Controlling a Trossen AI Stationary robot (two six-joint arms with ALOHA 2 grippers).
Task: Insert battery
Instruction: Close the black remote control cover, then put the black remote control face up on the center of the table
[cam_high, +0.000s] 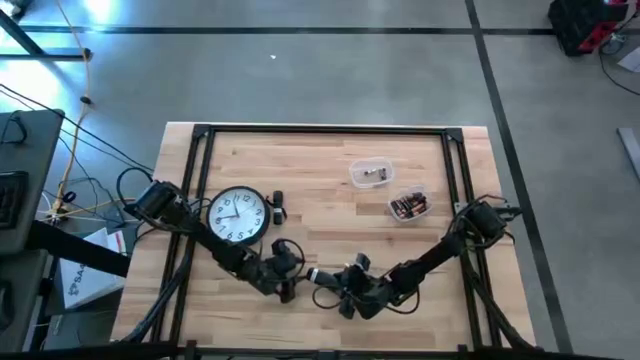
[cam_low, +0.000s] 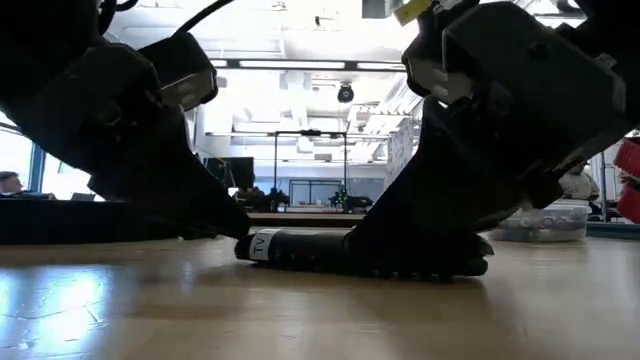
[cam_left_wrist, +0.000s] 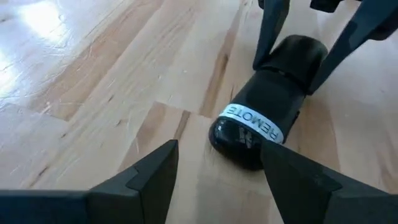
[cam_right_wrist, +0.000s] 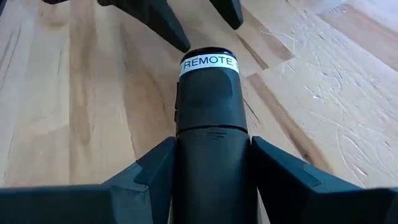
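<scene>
Right pincer (cam_right_wrist: 211, 180) grips the remote (cam_right_wrist: 208, 112); left pincer (cam_left_wrist: 217, 180) open; two tubs (cam_high: 371, 173) (cam_high: 408, 206) hold small items

floor (cam_high: 330, 75): grey concrete, dark tape lines | ceiling strip lights (cam_low: 300, 65) lit | windows (cam_low: 15, 150) left

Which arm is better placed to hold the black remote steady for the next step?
The right. The right gripper already clamps the black remote with the white label lying on the wooden table. The left gripper is open, near the labelled end, and holds nothing.
</scene>
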